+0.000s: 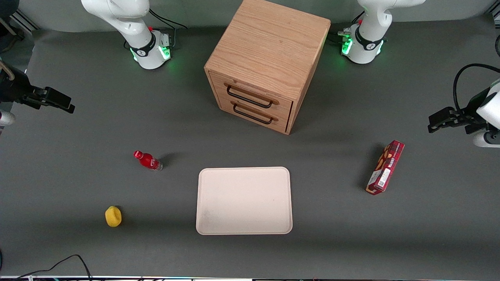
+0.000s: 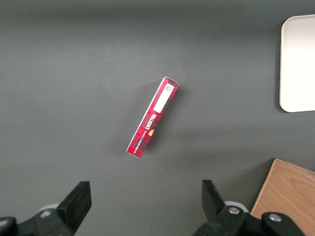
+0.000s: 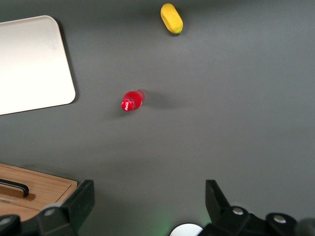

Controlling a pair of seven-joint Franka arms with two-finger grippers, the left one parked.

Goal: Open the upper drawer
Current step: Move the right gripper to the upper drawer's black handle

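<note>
The light oak cabinet [image 1: 269,50] stands at the back middle of the table. Its upper drawer [image 1: 252,92] is shut, flush with the cabinet front, with a thin black bar handle [image 1: 249,98]. The lower drawer [image 1: 254,112] below it is also shut. My right gripper [image 1: 64,102] hangs open and empty above the table toward the working arm's end, well away from the cabinet. In the right wrist view the gripper [image 3: 150,194] holds nothing, and a corner of the cabinet front [image 3: 47,189] with a black handle end [image 3: 15,188] shows beside one finger.
A cream tray [image 1: 244,230] lies nearer the front camera than the cabinet. A red bottle [image 1: 147,160] and a yellow object [image 1: 113,216] lie toward the working arm's end. A red box [image 1: 384,167] lies toward the parked arm's end.
</note>
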